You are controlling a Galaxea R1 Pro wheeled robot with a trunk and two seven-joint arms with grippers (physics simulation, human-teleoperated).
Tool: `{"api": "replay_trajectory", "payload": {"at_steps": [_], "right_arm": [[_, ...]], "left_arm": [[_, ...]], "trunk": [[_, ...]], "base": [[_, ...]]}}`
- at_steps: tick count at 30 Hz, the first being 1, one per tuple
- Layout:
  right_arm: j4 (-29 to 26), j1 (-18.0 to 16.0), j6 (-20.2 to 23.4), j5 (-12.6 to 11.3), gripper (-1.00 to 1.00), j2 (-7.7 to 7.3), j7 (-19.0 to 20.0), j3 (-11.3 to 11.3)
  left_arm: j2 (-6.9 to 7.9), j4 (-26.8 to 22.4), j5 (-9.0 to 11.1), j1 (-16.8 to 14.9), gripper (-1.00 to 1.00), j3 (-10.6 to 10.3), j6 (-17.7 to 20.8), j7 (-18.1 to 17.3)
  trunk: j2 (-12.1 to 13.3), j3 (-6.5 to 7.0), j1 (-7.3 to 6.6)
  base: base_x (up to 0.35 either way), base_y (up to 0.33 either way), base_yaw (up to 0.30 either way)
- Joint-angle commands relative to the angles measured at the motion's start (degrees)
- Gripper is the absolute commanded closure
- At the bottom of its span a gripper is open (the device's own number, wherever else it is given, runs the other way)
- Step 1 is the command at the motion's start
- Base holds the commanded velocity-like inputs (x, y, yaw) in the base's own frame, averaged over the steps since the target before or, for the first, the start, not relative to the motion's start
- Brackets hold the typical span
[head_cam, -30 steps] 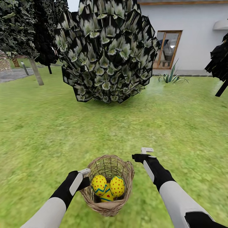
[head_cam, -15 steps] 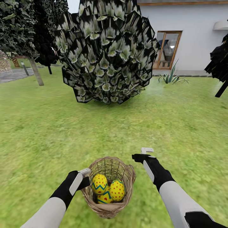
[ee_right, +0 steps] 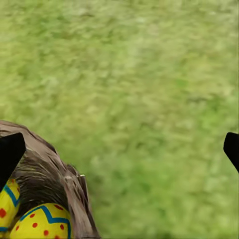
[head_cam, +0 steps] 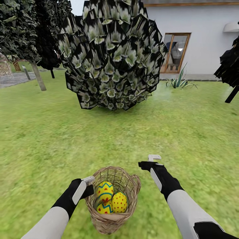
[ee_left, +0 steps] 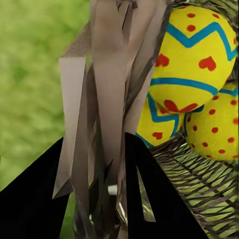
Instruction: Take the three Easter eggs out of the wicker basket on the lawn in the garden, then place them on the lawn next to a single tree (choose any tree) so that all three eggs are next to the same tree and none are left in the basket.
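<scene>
risk: left gripper (head_cam: 89, 181) is pinched on the rim of the wicker basket (head_cam: 111, 223); basket looks tilted, so the three easter eggs (head_cam: 109, 199) may roll out, or the thin rim may slip from the grasp.
left arm: lower left of frame, reaching forward to the basket's left edge.
right arm: lower right; right gripper (head_cam: 154, 157) spread wide, empty, over the lawn (head_cam: 186, 132).
basket: bottom centre, eggs inside.
far: tree (head_cam: 38, 74), upper left, well apart.
</scene>
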Motion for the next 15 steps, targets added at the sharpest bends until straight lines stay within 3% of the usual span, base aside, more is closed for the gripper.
{"api": "replay_trajectory", "payload": {"at_steps": [1,15], "right_arm": [[-0.1,0.0,0.3,-0.5,-1.00,0.01,-0.4,0.1],[0.6,0.0,0.3,-0.5,-1.00,0.14,-0.4,0.2]], "left_arm": [[0.03,-0.1,0.4,0.0,1.00,0.2,-0.3,0.4],[0.39,-0.1,0.4,0.0,1.00,0.4,-1.7,0.2]], "trunk": [[0.4,0.13,-0.23],[6.0,2.65,-3.31]], "base": [[0.000,0.000,0.000],[0.000,0.000,0.000]]}}
